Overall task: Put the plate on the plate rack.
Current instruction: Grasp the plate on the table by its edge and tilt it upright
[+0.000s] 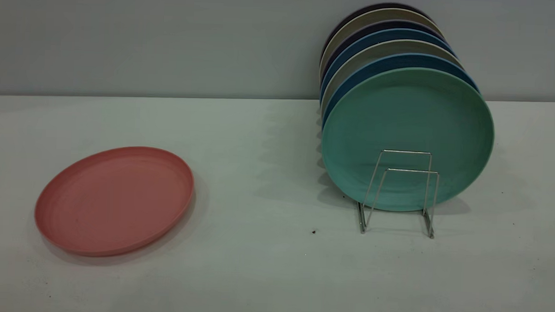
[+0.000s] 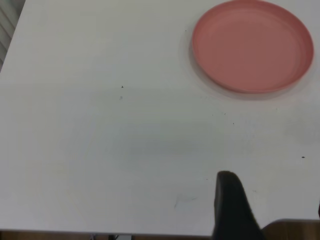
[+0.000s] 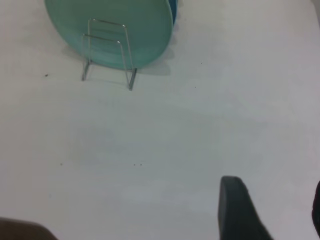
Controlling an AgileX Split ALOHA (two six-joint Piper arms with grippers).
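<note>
1. The left hand [image 2: 270,212] hovers over the bench's [image 1: 264,266] near edge, fingers spread.
2. The right hand [image 3: 272,210] hovers likewise, fingers apart.
3. The pink plate [image 1: 114,200] lies flat, well apart from the left hand, towards the bench's left edge.
4. The plate rack [image 1: 398,192] stands at the right, holding a green plate [image 1: 407,133] in front of other plates.

Looks like a lab or test setup, not a home kitchen. Only a plain white desk [image 1: 264,266] against a bare grey wall [image 1: 148,36], with no sink, cupboard or household item around. Just a salmon-pink plate [image 1: 114,201] lying flat and a wire plate rack [image 1: 398,192] filled with standing plates [image 1: 391,58], arranged like props for a trial.
</note>
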